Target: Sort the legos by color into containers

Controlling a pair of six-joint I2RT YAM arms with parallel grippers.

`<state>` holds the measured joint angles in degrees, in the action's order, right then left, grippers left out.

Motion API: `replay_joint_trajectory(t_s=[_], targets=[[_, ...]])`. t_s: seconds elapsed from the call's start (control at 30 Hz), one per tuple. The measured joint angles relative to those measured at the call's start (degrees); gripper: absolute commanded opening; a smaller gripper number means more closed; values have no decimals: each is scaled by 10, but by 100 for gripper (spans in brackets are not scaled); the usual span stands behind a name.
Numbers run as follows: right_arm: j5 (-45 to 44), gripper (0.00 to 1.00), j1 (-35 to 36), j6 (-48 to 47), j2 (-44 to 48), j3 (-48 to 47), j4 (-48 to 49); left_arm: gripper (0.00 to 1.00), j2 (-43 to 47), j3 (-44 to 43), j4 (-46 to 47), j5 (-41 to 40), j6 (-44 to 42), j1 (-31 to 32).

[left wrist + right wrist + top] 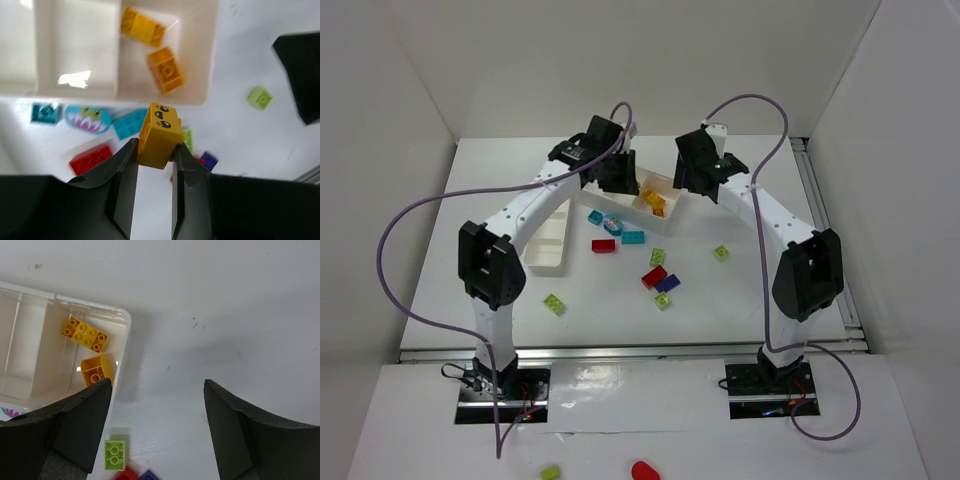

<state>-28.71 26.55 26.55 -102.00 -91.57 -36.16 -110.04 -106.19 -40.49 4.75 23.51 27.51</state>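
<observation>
My left gripper [156, 150] is shut on an orange-yellow brick with a printed face [160, 130], held just above the near rim of a white tray [210, 60]. That tray's end compartment holds two orange-yellow bricks [142, 27] [166, 70]. In the top view the left gripper [612, 172] hangs over this tray [620, 205]. My right gripper [157, 395] is open and empty over bare table beside the tray's corner [125, 340], and shows in the top view [705, 172]. Red [604, 245], cyan [633, 237], lime green [657, 256] and purple [667, 283] bricks lie loose on the table.
A second white tray [550, 242] lies left of the first, under the left arm. More green bricks sit at the right [721, 252] and front left [554, 305]. A green brick [550, 472] and a smooth red blob [645, 470] lie off the table in front.
</observation>
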Motion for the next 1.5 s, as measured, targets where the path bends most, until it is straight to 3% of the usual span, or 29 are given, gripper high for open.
replay_joint_trajectory(t_s=[0.1, 0.2, 0.23, 0.27, 0.37, 0.4, 0.53, 0.73, 0.87, 1.0, 1.2, 1.33, 1.5], targets=[[-6, 81, -8, 2, 26, 15, -3, 19, -47, -73, -6, 14, 3, 15], [-14, 81, -16, 7, 61, 27, -8, 25, -98, -134, -16, 23, 6, 26], [-16, 81, -18, 9, 72, 30, -9, 36, -117, -155, -18, 24, 8, 28], [-18, 81, -21, 10, 82, 32, -11, 59, -139, -181, -23, 25, 9, 30], [-23, 81, -26, 12, 111, 45, -16, 73, -205, -258, -40, 28, 9, 31], [-23, 82, -27, 13, 120, 50, -18, 87, -224, -283, -50, 30, 9, 30], [-6, 82, -27, 13, 145, 78, -20, 87, -224, -279, -70, 26, 8, 30], [56, 85, 39, 14, 155, 135, -5, 83, -69, -107, -79, -18, 7, 14], [87, 90, 143, 27, 119, 149, 22, 83, 63, -21, -81, -40, 8, -47], [116, 91, 199, 40, 54, 151, 66, 83, 153, 40, -73, -69, 9, -127], [118, 100, 195, 50, -60, 114, 97, 83, 169, 119, -73, -71, 9, -157], [111, 100, 194, 52, -127, 64, 99, 83, 169, 146, -79, -61, 9, -163], [96, 95, 190, 54, -147, 52, 99, 83, 169, 149, -79, -55, 9, -171]])
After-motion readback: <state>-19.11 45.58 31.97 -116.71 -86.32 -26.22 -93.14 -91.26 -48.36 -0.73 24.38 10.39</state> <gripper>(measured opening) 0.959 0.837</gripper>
